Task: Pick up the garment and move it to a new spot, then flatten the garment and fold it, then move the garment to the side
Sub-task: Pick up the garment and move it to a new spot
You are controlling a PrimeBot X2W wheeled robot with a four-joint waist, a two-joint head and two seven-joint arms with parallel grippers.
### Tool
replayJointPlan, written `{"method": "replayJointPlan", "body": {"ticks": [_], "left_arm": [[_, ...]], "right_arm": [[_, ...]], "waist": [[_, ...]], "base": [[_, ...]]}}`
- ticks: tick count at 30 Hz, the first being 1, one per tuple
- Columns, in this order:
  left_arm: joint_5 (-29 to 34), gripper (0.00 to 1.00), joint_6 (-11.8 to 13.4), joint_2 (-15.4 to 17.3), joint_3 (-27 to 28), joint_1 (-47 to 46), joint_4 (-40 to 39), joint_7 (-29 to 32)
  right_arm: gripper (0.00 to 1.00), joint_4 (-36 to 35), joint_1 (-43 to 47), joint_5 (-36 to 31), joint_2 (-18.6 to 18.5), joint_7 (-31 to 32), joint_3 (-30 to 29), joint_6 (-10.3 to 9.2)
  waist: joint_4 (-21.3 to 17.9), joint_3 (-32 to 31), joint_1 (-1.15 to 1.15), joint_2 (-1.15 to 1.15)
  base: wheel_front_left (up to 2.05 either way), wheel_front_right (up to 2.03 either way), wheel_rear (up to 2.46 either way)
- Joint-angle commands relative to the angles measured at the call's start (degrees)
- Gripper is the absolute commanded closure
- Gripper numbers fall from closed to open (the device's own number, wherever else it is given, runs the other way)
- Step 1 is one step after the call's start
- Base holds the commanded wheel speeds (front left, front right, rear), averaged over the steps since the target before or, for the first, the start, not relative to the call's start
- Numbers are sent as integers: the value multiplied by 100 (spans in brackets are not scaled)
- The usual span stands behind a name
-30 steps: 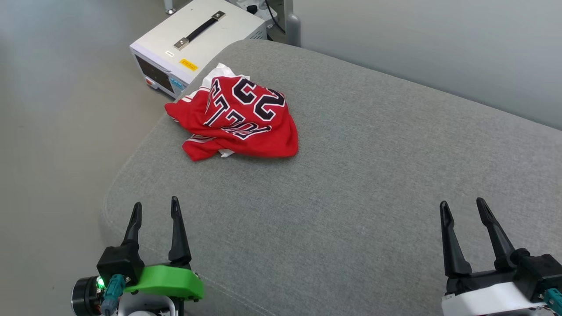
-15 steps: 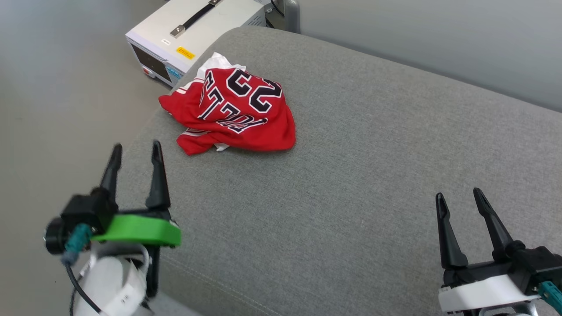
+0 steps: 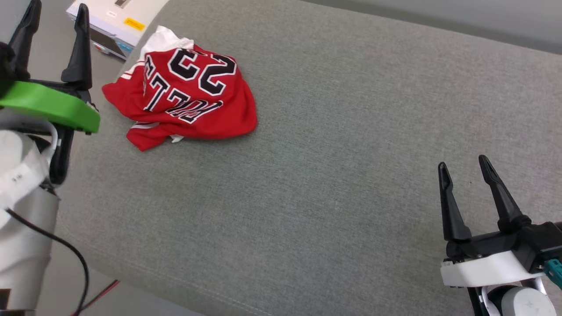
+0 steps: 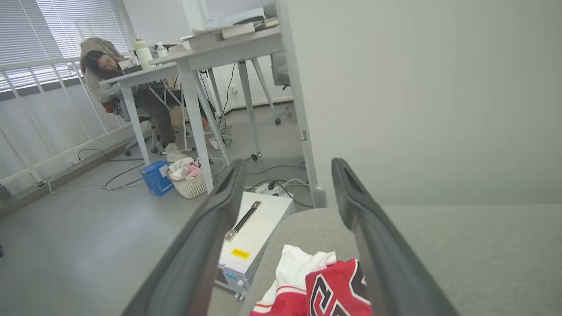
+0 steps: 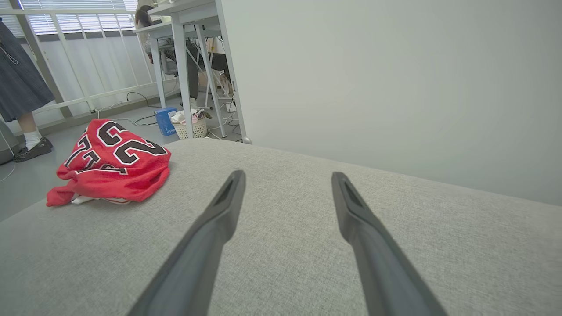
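Note:
The garment [image 3: 184, 94] is a red jersey with a black, white-edged "23" print facing up. It lies crumpled near the far left corner of the grey cushion [image 3: 333, 145]. My left gripper [image 3: 57, 6] hangs open in the air just left of the garment, raised over the cushion's left edge, with nothing between its fingers. In the left wrist view the garment [image 4: 320, 289] lies below my left gripper [image 4: 287, 164]. My right gripper [image 3: 463, 160] stands open over the near right of the cushion, far from the garment [image 5: 112, 164], which lies off to the left of my right gripper [image 5: 285, 173] in the right wrist view.
A white box with a black handle [image 4: 252, 230] sits on the floor just past the cushion's left corner. Beyond it stand white desks [image 4: 206, 61], a basket [image 4: 189, 184] and a blue box [image 4: 156, 177]. A person sits at a desk [image 4: 101, 66]; another person's legs [image 5: 26, 131] stand at far left.
My left gripper has risen and moved forward toward the garment's left side. The head camera has tilted down, shifting the whole picture. My right gripper has barely moved.

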Motion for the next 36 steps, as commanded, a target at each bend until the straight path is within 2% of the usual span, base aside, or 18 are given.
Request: {"method": "replayJointPlan", "body": {"ticks": [1, 9, 14, 24, 35, 36], "left_arm": [[-252, 0, -15, 256, -275, -227, 152, 278], [-2179, 0, -16, 1240, -2003, -891, 423, 2738], [-2809, 0, -16, 1472, -2586, -1104, 504, 3602], [-3285, 0, -16, 1083, -3416, -1443, 1287, 4595], [-3491, 0, -16, 712, -4182, -1516, 2068, 4899], [-3514, 11, -16, 709, -4228, -1529, 2089, 4888]], "right_arm": [[0, -51, -126, -47, -34, -27, 6, -4], [0, -119, -247, -43, -108, -27, -44, -4], [0, -155, -328, -36, -167, -27, -45, -4], [0, -178, -549, -44, -281, -27, 10, -4], [0, -121, -668, -1, -294, -27, 34, -4], [0, -112, -670, 9, -288, -27, 28, -4]], "waist": [[-329, 333, -1, 0], [-585, 593, -1, 0], [-682, 773, -1, 0], [-796, 1185, -1, 0], [-892, 1316, -1, 0], [-889, 1308, -1, 0]], "base": [[0, 0, 0], [0, 0, 0], [0, 0, 0], [0, 0, 0], [0, 0, 0], [0, 0, 0]]}}
